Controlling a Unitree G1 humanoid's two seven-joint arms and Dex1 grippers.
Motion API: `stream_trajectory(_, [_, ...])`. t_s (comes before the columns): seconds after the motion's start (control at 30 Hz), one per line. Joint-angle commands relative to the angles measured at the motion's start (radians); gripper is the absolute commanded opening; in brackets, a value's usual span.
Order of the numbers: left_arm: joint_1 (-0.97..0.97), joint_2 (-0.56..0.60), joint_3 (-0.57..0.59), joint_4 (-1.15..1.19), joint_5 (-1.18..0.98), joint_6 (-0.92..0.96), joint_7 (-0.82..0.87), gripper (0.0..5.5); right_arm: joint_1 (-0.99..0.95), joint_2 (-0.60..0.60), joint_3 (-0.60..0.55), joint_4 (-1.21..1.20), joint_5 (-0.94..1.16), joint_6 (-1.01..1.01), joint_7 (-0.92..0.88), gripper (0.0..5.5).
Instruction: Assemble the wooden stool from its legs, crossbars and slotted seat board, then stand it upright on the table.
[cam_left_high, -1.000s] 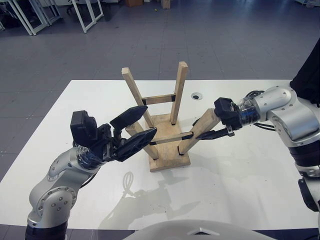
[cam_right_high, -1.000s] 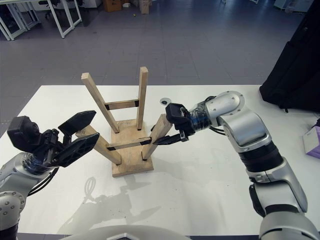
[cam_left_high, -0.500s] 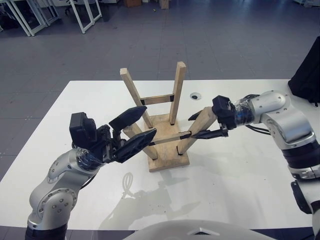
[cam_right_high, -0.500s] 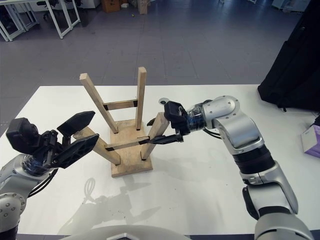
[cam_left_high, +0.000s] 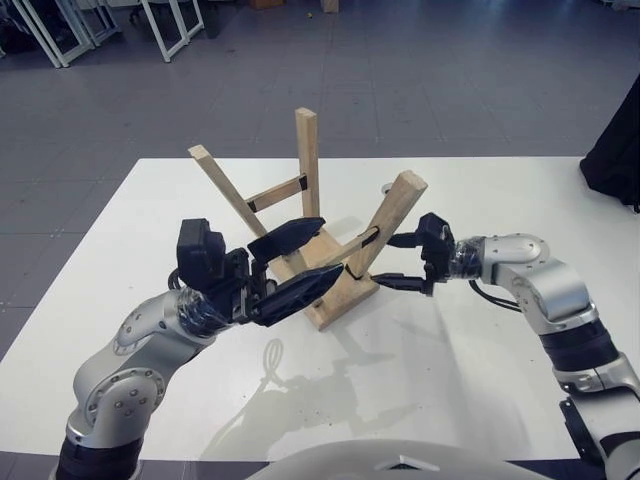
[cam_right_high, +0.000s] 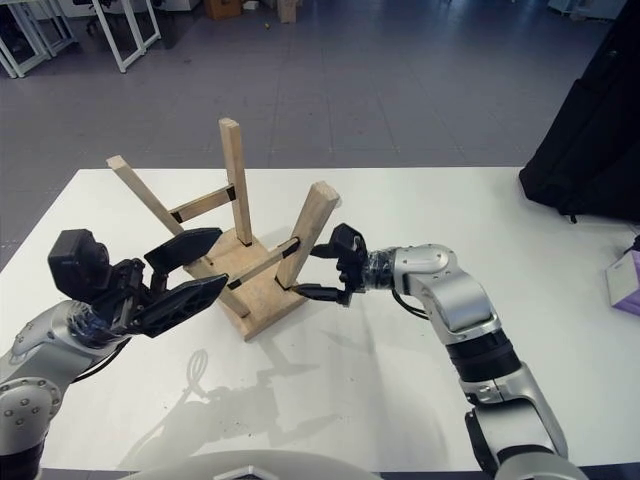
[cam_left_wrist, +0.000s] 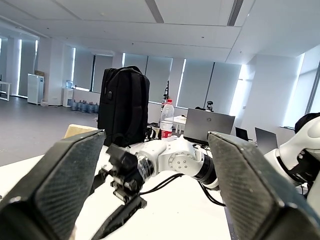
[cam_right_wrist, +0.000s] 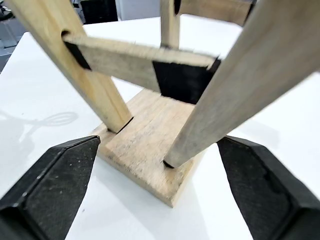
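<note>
stool (cam_left_high: 388, 220) has turned anticlockwise, resting flat on its seat mid table (cam_left_high: 480, 370); left gripper (cam_left_high: 331, 249) at its eight, right gripper (cam_left_high: 388, 262) at three, both gaping, probably to steady the flip.

Left gripper (cam_left_wrist: 156, 136): jaws spread wide, a dark textured pad (cam_left_wrist: 55, 185) on each side.
Right gripper (cam_left_wrist: 114, 197): farther off between the pads, on a silver arm, jaws apart.
Stool leg (cam_left_wrist: 79, 131): pale wooden end showing past one pad.
Bench (cam_left_wrist: 170, 220): white, under the silver arm.
Backpack (cam_left_wrist: 122, 112): black, upright behind the arm.
Bottle (cam_left_wrist: 166, 120): just beside the backpack.
Laptop (cam_left_wrist: 207, 127): open, near the bottle.
</note>
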Motion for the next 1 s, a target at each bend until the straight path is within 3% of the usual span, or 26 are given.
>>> stream_trajectory(0.03, [-0.015,-0.008,-0.015,0.020,0.018,0.045,0.044,3.78,-0.027,0.021,-0.047,-0.035,0.000,-0.002,-0.058,4.26])
stream_trajectory(0.33, [-0.019,-0.016,-0.004,0.016,0.018,0.060,0.050,3.78,0.114,-0.172,0.038,-0.184,-0.002,0.020,0.129,4.26])
stream_trajectory(0.5, [-0.024,-0.012,0.000,0.019,0.016,0.069,0.043,3.78,0.029,-0.026,-0.065,-0.321,0.105,-0.031,0.034,4.26])
stream_trajectory(0.57, [-0.027,-0.011,0.002,0.020,0.017,0.072,0.042,3.78,-0.055,0.049,-0.066,-0.313,-0.016,-0.159,-0.105,4.26])
stream_trajectory(0.67, [-0.034,-0.021,0.007,0.011,0.012,0.064,0.047,3.78,-0.143,0.070,0.003,-0.242,-0.327,-0.441,-0.282,4.26])
stream_trajectory(0.8, [-0.035,-0.024,0.001,0.008,0.020,0.065,0.049,3.78,-0.192,0.070,0.075,-0.110,-0.681,-0.589,-0.517,4.26])
stream_trajectory(0.9, [-0.044,-0.028,-0.002,0.010,0.022,0.067,0.057,3.78,-0.174,0.069,0.136,-0.064,-0.848,-0.650,-0.596,4.26])
stream_trajectory(1.0, [-0.053,-0.035,-0.008,0.014,0.030,0.072,0.069,3.78,-0.092,0.042,0.254,0.012,-0.942,-0.704,-0.543,4.26])
